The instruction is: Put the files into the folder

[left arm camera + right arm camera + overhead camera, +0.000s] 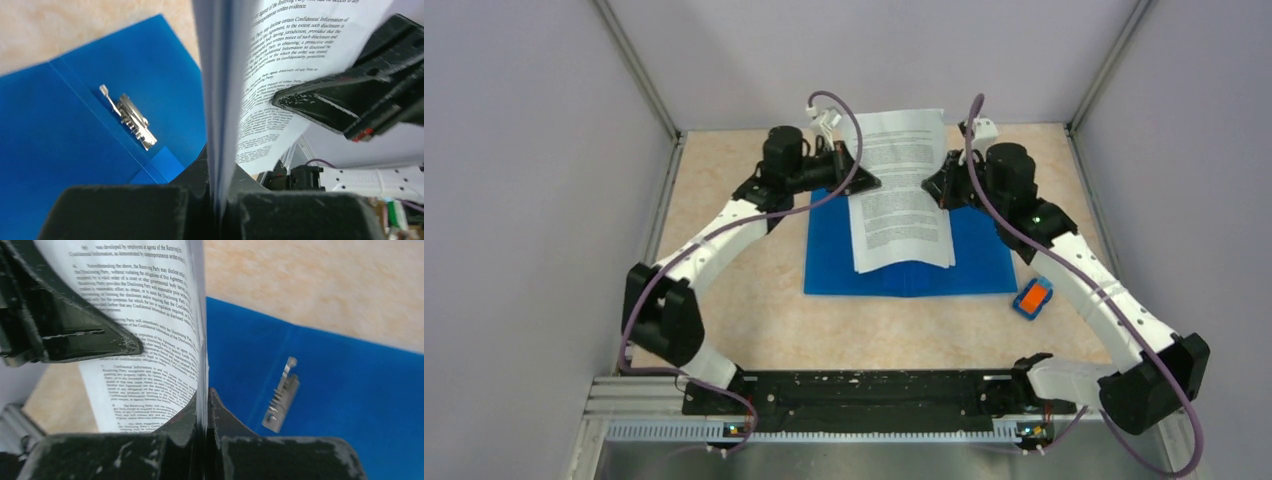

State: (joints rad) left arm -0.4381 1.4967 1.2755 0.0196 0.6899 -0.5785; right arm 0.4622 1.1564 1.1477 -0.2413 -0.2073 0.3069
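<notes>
The files [898, 185], white sheets with black print, are held up over the open blue folder [984, 268]. Their near end hangs in the air above the folder and their far end is raised. My left gripper [858, 180] is shut on the stack's left edge, and my right gripper [941, 186] is shut on its right edge. The left wrist view shows the sheets [220, 100] edge-on between my left gripper [220, 200]'s jaws, above the folder [65, 150] and its metal clip [129, 117]. In the right wrist view my right gripper [204, 412] pinches the files [150, 325] beside the clip [281, 396].
A small orange-and-blue object [1032, 297] lies on the table just off the folder's near right corner, under the right arm. Grey walls close in the table on the left, right and back. A metal rail [824, 430] runs along the near edge.
</notes>
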